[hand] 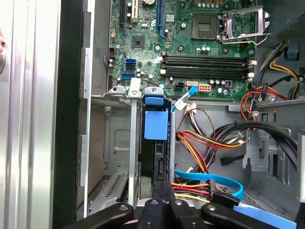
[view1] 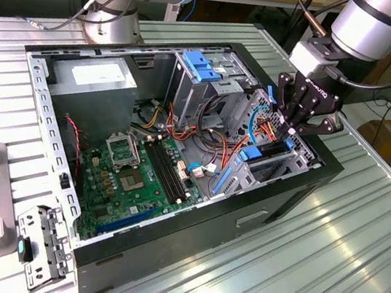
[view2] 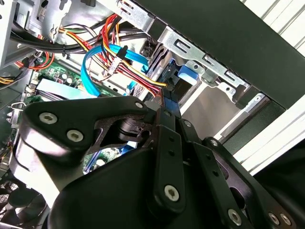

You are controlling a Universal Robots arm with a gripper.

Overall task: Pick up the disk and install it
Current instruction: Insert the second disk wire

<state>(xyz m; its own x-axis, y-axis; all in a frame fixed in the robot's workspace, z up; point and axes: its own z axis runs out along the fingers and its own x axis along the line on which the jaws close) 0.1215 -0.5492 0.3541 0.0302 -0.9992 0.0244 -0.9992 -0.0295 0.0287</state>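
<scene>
Gripper (view1: pixel 297 114) hangs over the case's (view1: pixel 258 222) front bay, fingers clenched together, empty; disk (hand: pixel 156 125) sits slotted in that bay directly beneath.

My claw (view1: pixel 298 112) sits over the drive bay at the case's corner, and my own black linkage covers most of what lies beneath it. In both wrist views my fingers (view2: pixel 162 157) are clenched together. The disk (hand: pixel 156 125) shows just ahead of my claw as a blue tab and a thin dark edge inside the bay; its body is hidden by the bay's metal walls. The blue data cable (hand: pixel 214 181) passes under my linkage, its end unseen.
</scene>
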